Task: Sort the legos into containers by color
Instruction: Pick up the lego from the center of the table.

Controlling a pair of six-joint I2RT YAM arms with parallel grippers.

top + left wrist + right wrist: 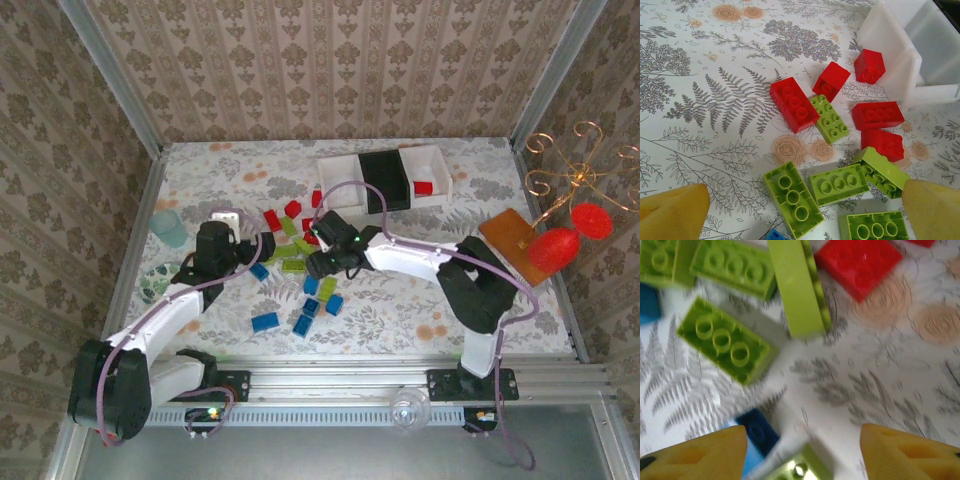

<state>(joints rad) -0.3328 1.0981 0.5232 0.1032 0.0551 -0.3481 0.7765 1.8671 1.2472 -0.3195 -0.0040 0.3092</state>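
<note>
Red, lime and blue legos lie scattered mid-table: red bricks [272,220] at the back, lime bricks [292,265] in the middle, blue bricks [265,321] nearer the front. My left gripper [263,247] [802,215] hangs open over upturned lime bricks [792,197], with red bricks [793,103] beyond. My right gripper [316,264] [802,455] is low over the pile, jaws apart and touching nothing. A lime brick [800,471] and a blue brick [757,432] lie by its fingertips. The containers stand at the back: white tray [340,172], black tray [385,180], and white tray [435,165] holding one red brick [423,187].
A pale teal cup [170,228] stands at the left edge. An orange block [515,245] and red ornaments [553,250] on gold wire sit at the right. Patterned walls close in the table on three sides. The white tray's corner [895,50] is close behind the red bricks.
</note>
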